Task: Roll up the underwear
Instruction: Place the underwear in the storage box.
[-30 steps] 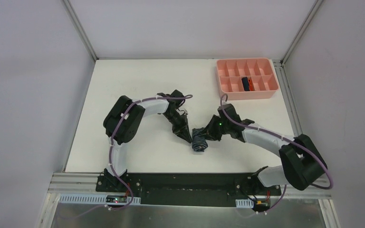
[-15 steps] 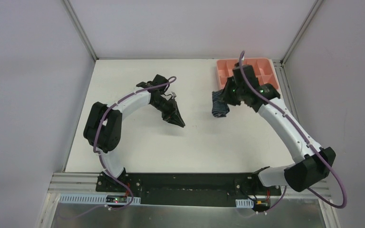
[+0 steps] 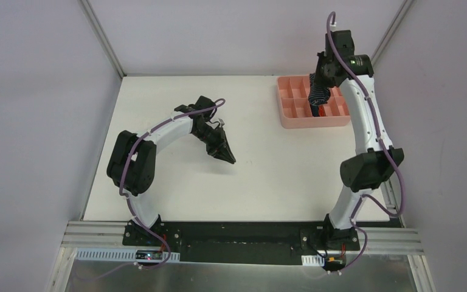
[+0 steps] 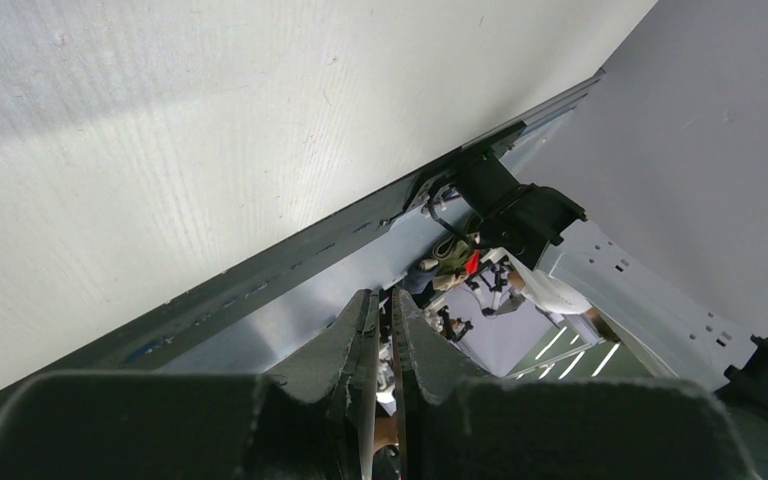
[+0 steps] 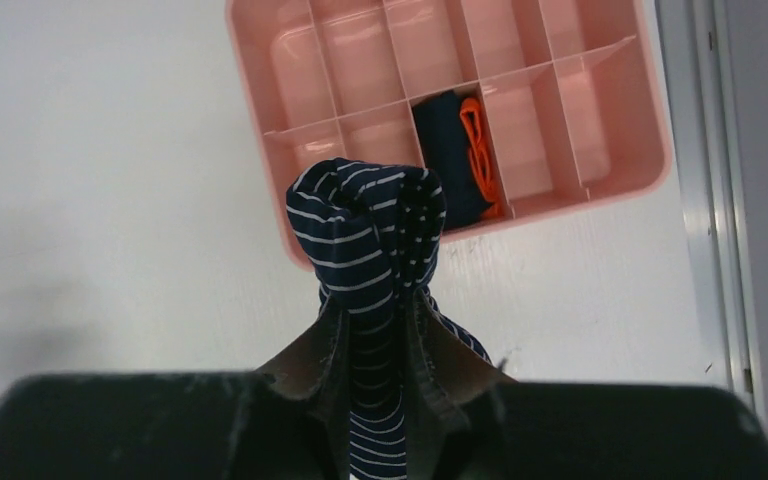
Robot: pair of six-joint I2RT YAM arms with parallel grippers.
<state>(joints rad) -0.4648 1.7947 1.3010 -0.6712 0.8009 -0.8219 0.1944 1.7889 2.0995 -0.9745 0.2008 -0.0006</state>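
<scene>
Right wrist view shows the right gripper (image 5: 375, 305), jaws pinching the rolled striped underwear (image 5: 365, 225) over the pink tray (image 5: 290, 70), where the navy pair (image 5: 450, 150) sits. Stowing step; next, lower into a free compartment. Left gripper (image 3: 230, 158) hovers, jaws pressed together, empty.

No legible text, label, brand, number or sign found in any view. The navy cloth brief with orange trim (image 5: 450, 150), lying in a compartment of the pink plastic compartment tray (image 5: 610, 130), shows markings too small to read. The dark blue cloth brief with thin pale stripes (image 5: 360, 240) bears pattern only.
</scene>
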